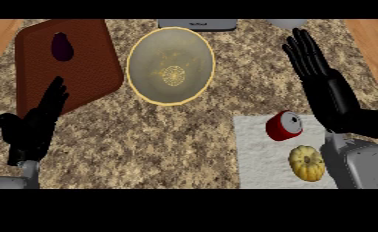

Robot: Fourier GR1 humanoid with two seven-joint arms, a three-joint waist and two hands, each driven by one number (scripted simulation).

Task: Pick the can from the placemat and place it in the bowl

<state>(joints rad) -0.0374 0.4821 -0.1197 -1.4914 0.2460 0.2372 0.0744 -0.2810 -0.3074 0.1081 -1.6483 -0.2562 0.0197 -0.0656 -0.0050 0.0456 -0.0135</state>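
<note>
A red can (284, 125) stands upright on the white placemat (258, 156) at the lower right, its grey lid facing up. A wide bowl (171, 66) with a yellow rim stands at the counter's upper middle, nothing inside it. My right hand (325, 86) is open, fingers straight and pointing away, just right of the can and apart from it. At the lower left my left hand (37, 121) is open too, fingers up, resting by the brown board's near edge.
A small yellow pumpkin (306, 163) lies on the placemat near the can. A brown cutting board (66, 61) at the upper left bears a dark purple eggplant (62, 46). A grey object (198, 24) sits at the far edge behind the bowl.
</note>
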